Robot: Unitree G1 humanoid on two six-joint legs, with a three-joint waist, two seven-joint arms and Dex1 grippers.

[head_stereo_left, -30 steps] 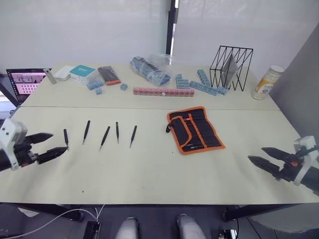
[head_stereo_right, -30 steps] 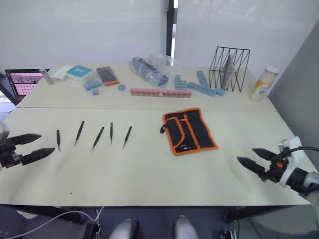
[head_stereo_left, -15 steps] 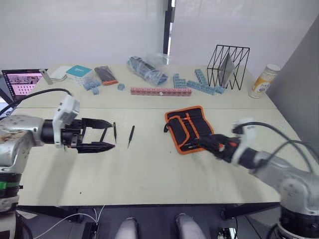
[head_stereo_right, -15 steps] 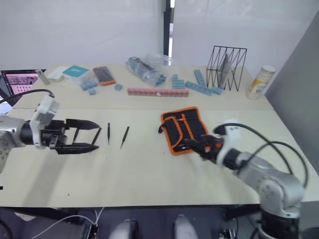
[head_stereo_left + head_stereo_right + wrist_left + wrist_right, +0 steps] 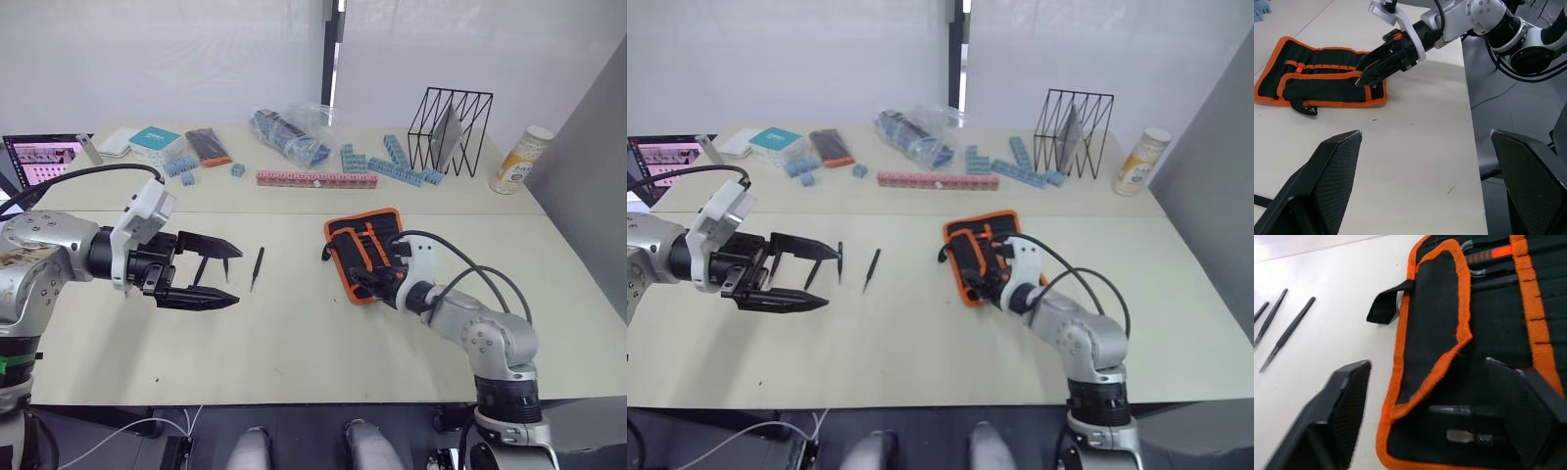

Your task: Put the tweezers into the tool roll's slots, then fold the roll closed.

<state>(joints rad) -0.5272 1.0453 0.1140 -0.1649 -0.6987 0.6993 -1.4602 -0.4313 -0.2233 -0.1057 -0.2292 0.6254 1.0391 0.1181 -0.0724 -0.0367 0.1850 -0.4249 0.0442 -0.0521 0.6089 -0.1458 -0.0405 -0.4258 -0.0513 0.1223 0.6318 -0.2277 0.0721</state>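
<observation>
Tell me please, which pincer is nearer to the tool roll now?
The right pincer. It is at the tool roll, over its near edge. The left pincer is open and far off on the table's left side, by the tweezers.

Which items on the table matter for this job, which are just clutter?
Job:
tweezers
tool roll
slots

Clutter:
wire rack
blue blocks
pink block strip
plastic bag
teal box
flat case
canister
</observation>
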